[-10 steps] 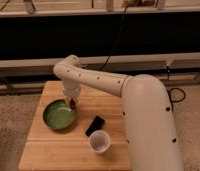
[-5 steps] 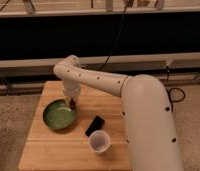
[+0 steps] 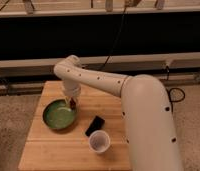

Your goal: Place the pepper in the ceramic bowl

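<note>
**Nearly home, but the pepper hangs over the rim, not the middle**

To the left of the end effector (image 3: 71, 102) and a little below it sits the ceramic bowl (image 3: 53, 116), green and shallow. Its right-hand rim lies almost directly under the tool. The end effector hangs low over that rim, pointing down, and as far as I can make out it is part open at the pepper (image 3: 73, 104). The pepper is a small dark red sliver at its tip, clear of the desk (image 3: 48, 150) and above the bowl's edge rather than its centre.

That is my worry. Let go here, the pepper would likely strike the glazed rim and skip out onto the wood, so I'd have wanted it carried further left first. Coming down from this spot risks the tool catching the rim and tipping or shoving the bowl, which is already fairly near the desk's left edge.

To the right of the end effector and nearer me lies a flat black object (image 3: 94, 125), with a white cup (image 3: 99, 141) just in front of it. A pepper that escaped could roll under or against either. A careless swing of the arm (image 3: 103, 82) on the way out could knock the cup over.
</note>
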Tool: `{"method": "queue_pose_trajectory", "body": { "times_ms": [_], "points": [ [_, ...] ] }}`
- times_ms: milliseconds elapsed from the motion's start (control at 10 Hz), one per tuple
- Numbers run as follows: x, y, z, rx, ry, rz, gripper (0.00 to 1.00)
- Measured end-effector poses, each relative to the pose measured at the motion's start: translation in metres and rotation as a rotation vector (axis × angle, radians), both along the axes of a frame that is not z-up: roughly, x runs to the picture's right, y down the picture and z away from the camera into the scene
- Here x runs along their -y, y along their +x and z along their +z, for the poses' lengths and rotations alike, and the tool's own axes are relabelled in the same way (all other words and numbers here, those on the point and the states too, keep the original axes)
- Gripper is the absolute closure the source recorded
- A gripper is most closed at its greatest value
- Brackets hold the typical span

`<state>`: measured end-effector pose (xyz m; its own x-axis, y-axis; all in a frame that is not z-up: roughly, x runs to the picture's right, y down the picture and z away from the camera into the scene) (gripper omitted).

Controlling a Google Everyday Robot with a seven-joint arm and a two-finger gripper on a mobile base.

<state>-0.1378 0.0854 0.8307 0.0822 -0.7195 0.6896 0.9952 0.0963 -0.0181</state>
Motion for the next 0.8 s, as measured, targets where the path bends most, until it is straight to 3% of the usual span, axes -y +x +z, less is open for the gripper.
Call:
{"method": "queue_pose_trajectory", "body": {
  "times_ms": [700, 800],
  "points": [
    [-0.0001, -0.0029, -0.0004, 0.006, -0.005, -0.004, 0.67],
    [0.0003, -0.0024, -0.0004, 0.006, -0.005, -0.003, 0.71]
  ]
}}
